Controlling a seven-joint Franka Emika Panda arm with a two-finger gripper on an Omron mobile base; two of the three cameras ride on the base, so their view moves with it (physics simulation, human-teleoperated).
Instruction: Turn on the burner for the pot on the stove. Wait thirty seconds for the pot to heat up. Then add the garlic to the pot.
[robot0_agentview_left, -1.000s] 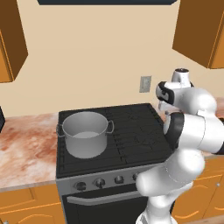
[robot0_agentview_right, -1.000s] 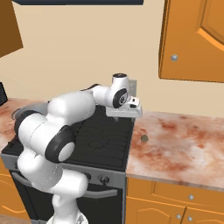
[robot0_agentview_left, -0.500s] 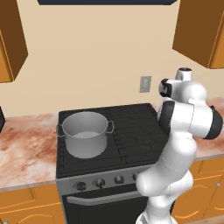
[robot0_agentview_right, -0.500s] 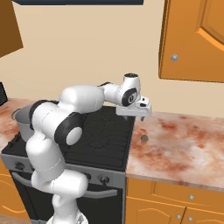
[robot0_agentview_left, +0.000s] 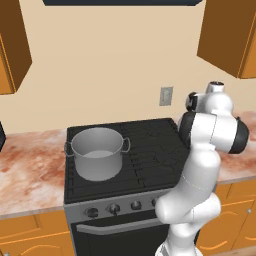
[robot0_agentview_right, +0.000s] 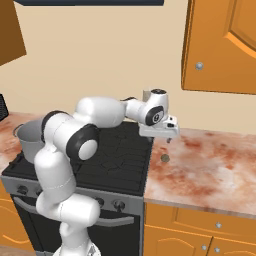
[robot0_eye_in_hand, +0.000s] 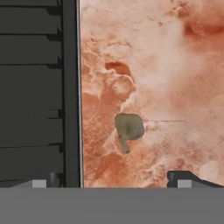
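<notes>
Reaching for the small grey-tan garlic bulb (robot0_eye_in_hand: 128, 127) lying between and below wide-apart jaws of the white arm's gripper (robot0_eye_in_hand: 113, 177); next, descend and close.

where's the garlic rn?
The garlic lies on the marbled countertop just right of the stove, close to its edge; in the right base view it sits below the open gripper, untouched.

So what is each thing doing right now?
pot: upright on the stove's front left, nothing solid inside.
stove: no flame showing.
garlic: lying loose on the counter.
claw: open, above the garlic, holding nothing.
</notes>
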